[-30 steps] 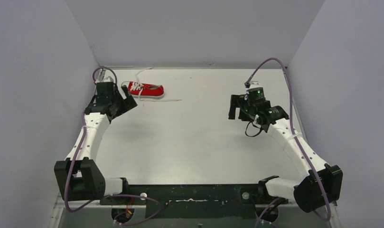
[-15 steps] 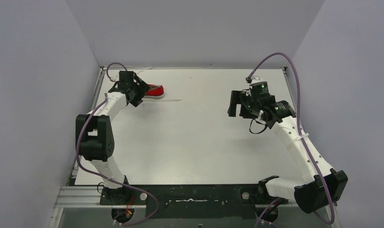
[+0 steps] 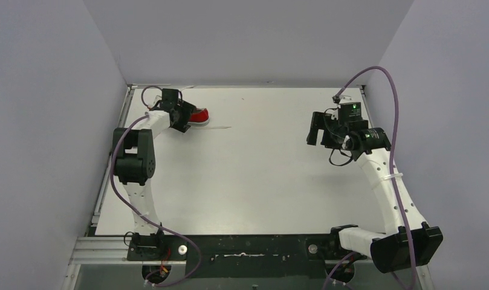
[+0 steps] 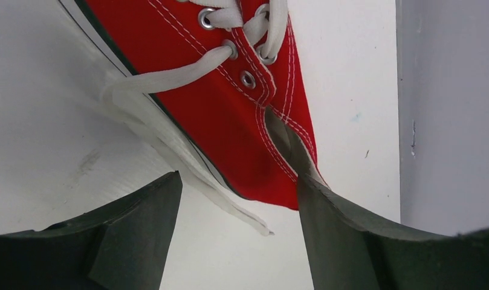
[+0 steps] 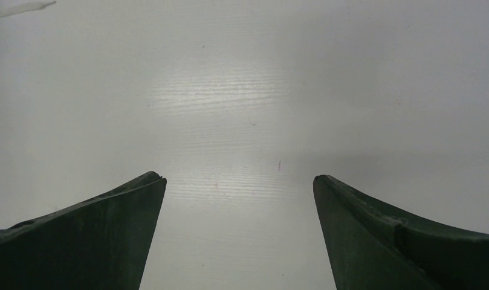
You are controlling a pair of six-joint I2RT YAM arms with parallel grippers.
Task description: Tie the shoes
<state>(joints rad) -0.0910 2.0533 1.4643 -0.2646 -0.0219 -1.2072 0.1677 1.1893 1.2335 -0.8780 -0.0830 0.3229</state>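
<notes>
L arm's reached out to the shoe (image 4: pixel 229 115) at the table's (image 5: pixel 242 90) far-left corner, L gripper (image 4: pixel 239 187) open about its heel end, R gripper (image 5: pixel 239 181) open, well apart; I'd pinch a lace (image 4: pixel 169 78) end, not canvas.

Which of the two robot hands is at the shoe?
The left hand, open at the red sneaker's heel by the far left wall; the right hand hangs open over the table, well away.

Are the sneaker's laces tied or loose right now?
Loose: the left wrist view shows a lace trailing from the sneaker onto the table, free end unknotted.
</notes>
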